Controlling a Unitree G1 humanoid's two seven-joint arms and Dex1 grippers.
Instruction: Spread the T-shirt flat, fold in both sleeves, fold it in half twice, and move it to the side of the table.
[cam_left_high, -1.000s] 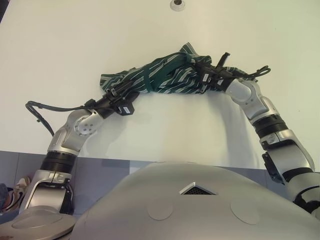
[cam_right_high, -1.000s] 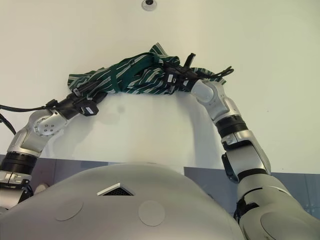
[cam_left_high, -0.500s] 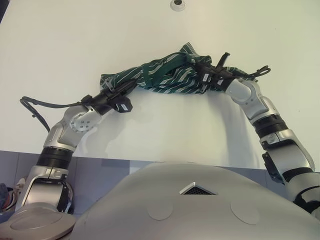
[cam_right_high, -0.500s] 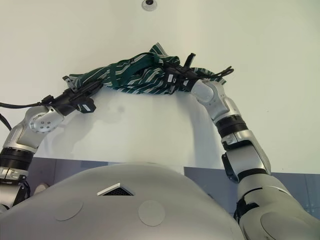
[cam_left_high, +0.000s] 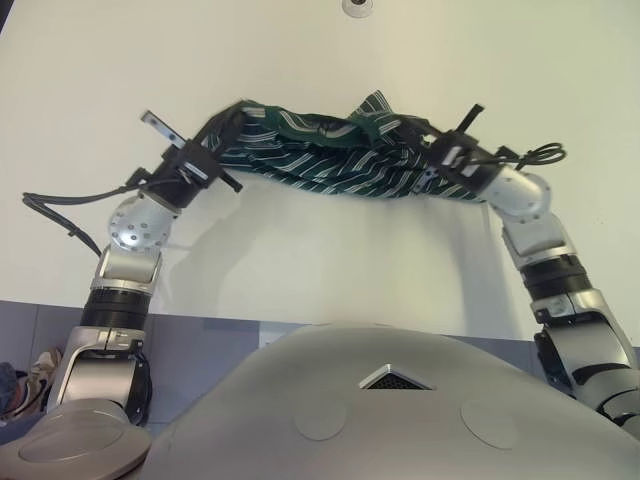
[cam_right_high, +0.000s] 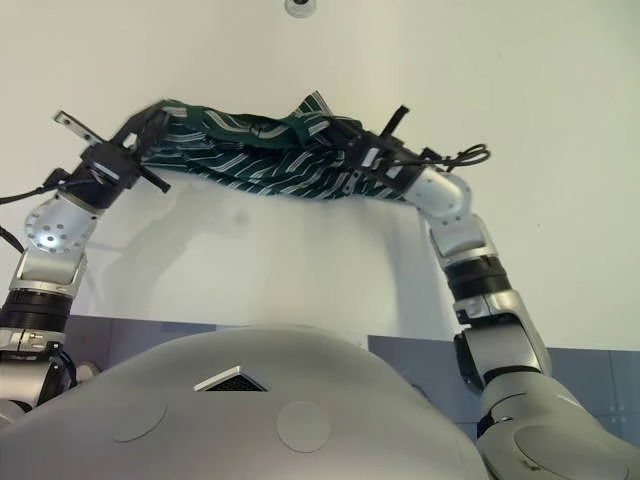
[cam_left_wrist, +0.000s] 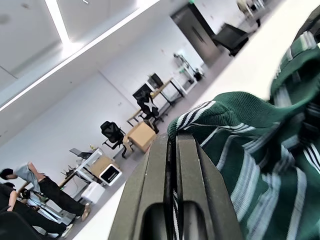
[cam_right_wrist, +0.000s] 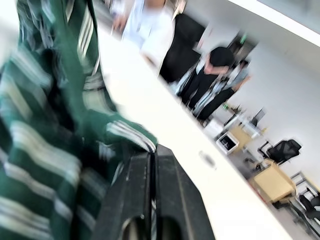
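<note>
The dark green, white-striped knit T-shirt (cam_left_high: 322, 165) hung as one long, rumpled band over the far half of the white tabletop (cam_left_high: 300, 280), strung between the two arms and sagging a little in the middle, with its shadow falling on the bare surface nearer the robot. The left gripper (cam_left_high: 222, 128) held the band's left end. In the left wrist view its two dark fingers (cam_left_wrist: 159, 165) were pressed together with a fold of striped cloth (cam_left_wrist: 250, 150) pinched between them. The right gripper (cam_left_high: 428, 152) held the band short of its right end in the same way, its fingers (cam_right_wrist: 140, 170) closed tight on a ribbed edge of the fabric (cam_right_wrist: 50, 125) (that view was blurred, but the pinch could still be made out). A second before, the shirt had been a tighter bunch. The left gripper had then sat lower and closer to the near edge, its fingers open at the near left part of the bunch. Since then the left arm had swung up and out toward the left edge and the far edge, carrying its end of the cloth with it. The right gripper had shifted outward toward the right edge. Between them the bunch had been drawn out wider and straighter, though it was still twisted and not laid flat. A small round grey fitting (cam_left_high: 355, 5) sat in the tabletop beyond the shirt, near the far edge, well apart from the cloth.
</note>
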